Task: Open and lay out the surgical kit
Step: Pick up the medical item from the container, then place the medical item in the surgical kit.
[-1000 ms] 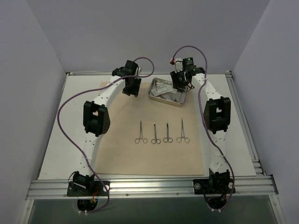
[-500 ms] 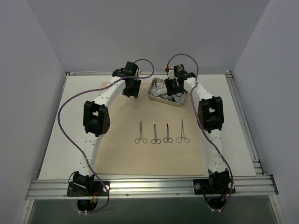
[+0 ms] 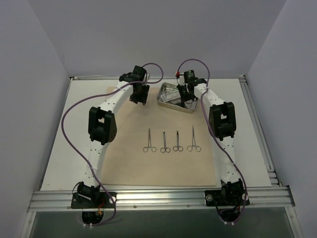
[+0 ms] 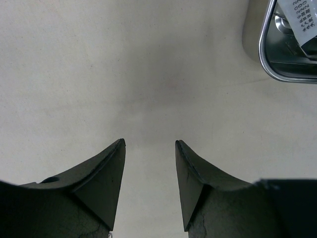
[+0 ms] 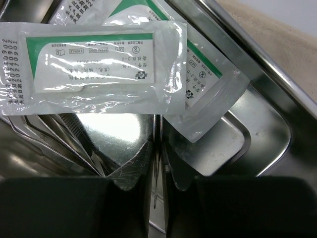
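Note:
The beige cloth wrap [image 3: 129, 163] lies spread flat on the table. Several scissor-handled clamps [image 3: 170, 141] lie in a row on it. The steel tray [image 3: 166, 101] sits at the cloth's far edge. My right gripper [image 3: 185, 96] is down inside the tray. In the right wrist view its jaws [image 5: 157, 144] are shut on a slim metal instrument [image 5: 156, 168], apparently tweezers, that runs under two white packets [image 5: 94, 69]. My left gripper [image 3: 138, 96] is open and empty over bare cloth [image 4: 124, 74], just left of the tray rim [image 4: 265, 64].
More slim metal instruments [image 5: 49, 134] lie in the tray to the left of my right fingers. White walls close in the table on three sides. A metal rail [image 3: 158, 197] runs along the near edge.
My right gripper has moved left and down into the tray, and its jaws now sit round the slim instrument. The left arm has barely moved.

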Action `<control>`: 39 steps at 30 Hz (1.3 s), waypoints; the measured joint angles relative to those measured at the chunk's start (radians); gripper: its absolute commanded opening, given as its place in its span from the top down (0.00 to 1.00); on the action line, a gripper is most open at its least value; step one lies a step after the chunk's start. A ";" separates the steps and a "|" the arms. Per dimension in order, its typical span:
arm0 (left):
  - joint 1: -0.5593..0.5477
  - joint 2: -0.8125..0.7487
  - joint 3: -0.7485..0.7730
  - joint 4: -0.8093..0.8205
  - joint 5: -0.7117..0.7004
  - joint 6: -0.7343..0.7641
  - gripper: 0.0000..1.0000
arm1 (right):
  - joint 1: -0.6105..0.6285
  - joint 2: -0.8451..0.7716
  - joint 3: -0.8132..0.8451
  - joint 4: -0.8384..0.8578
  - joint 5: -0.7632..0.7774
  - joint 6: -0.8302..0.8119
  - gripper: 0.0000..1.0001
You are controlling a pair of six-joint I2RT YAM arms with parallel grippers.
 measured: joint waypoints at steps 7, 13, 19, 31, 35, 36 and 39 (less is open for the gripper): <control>0.000 0.000 -0.004 0.000 -0.006 0.000 0.46 | 0.004 -0.022 -0.036 0.009 0.009 -0.047 1.00; 0.000 0.000 -0.005 0.000 -0.026 0.004 0.46 | 0.004 -0.053 -0.055 -0.027 0.023 -0.119 1.00; 0.005 0.000 -0.004 0.000 -0.050 0.011 0.46 | 0.003 -0.096 -0.055 -0.042 0.033 -0.162 1.00; 0.065 -0.007 -0.003 0.001 -0.096 0.034 0.46 | -0.003 -0.204 -0.039 0.031 0.050 -0.010 1.00; 0.116 -0.025 0.001 0.000 -0.124 0.039 0.46 | 0.027 -0.409 -0.283 0.244 0.105 0.219 1.00; 0.134 -0.032 0.002 0.000 -0.136 0.041 0.46 | 0.052 -0.468 -0.357 0.296 0.132 0.280 1.00; 0.195 -0.062 0.011 0.000 -0.199 0.055 0.43 | 0.191 -0.571 -0.481 0.412 0.214 0.470 1.00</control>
